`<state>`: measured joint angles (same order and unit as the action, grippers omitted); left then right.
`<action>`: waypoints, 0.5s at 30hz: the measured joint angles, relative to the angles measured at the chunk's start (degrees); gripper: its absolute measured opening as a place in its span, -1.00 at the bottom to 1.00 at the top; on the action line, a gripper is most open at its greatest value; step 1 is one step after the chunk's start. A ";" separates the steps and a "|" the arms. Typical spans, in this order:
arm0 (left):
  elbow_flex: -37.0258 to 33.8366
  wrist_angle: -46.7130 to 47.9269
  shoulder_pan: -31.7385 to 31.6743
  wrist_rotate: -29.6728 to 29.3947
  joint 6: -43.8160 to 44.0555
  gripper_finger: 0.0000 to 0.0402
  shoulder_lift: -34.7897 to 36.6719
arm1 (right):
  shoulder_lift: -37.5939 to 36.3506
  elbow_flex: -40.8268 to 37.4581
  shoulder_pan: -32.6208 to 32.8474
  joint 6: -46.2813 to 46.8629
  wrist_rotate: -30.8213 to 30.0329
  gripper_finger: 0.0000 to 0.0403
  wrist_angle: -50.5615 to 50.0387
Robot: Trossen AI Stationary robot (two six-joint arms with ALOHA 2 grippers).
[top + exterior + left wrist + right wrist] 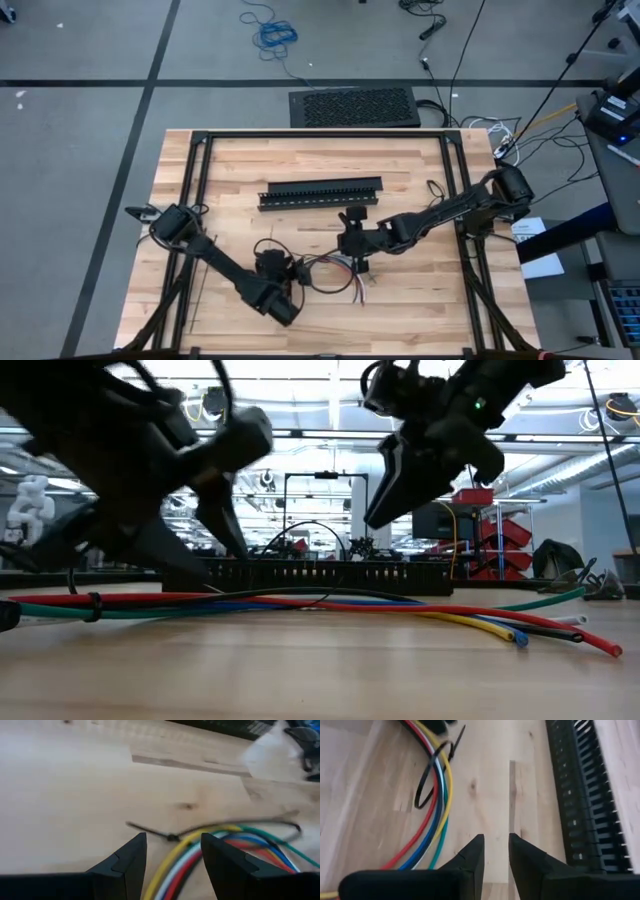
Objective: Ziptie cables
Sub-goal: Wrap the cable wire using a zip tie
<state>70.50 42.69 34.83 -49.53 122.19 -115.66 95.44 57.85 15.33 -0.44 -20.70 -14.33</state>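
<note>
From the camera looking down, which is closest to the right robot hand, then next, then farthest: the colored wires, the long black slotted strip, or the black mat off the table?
1. Wires: just left of the right gripper.
2. Slotted strip: on the table's middle, toward the back.
3. Mat: on the floor behind the table.

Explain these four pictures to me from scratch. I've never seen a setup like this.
This is a robot with two dark arms working at a wooden table. One picture looks straight down, one looks level across the tabletop, and two come from cameras on the arms' wrists.

On the table lie the cables, a loose bundle of coloured wires, and a long black slotted channel. A thin black ziptie is looped around the bundle.

The left tool is open above the cables, not clamped on them. The right tool hangs above bare wood between the cables and the channel, fingers slightly apart, holding nothing.
</note>
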 joint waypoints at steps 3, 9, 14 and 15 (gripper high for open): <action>-0.13 -0.57 -1.32 1.16 -0.59 -0.08 -0.43 | -1.72 -0.75 0.02 -0.80 0.05 -0.60 0.09; -0.13 -1.23 -2.73 4.52 -1.07 -0.08 -0.44 | -5.51 -4.21 0.07 -1.76 0.04 -0.59 1.19; -0.13 -1.57 -3.87 4.54 -1.52 -0.08 -0.44 | -7.73 -7.82 0.02 -2.58 0.02 -0.59 5.65; -0.13 -1.71 -4.36 4.50 -1.63 -0.08 -0.44 | -7.93 -8.37 0.02 -2.63 0.04 -0.59 6.19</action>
<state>70.37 40.99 30.46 -45.03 120.56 -116.09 87.52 49.48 15.35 -3.07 -20.67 -8.15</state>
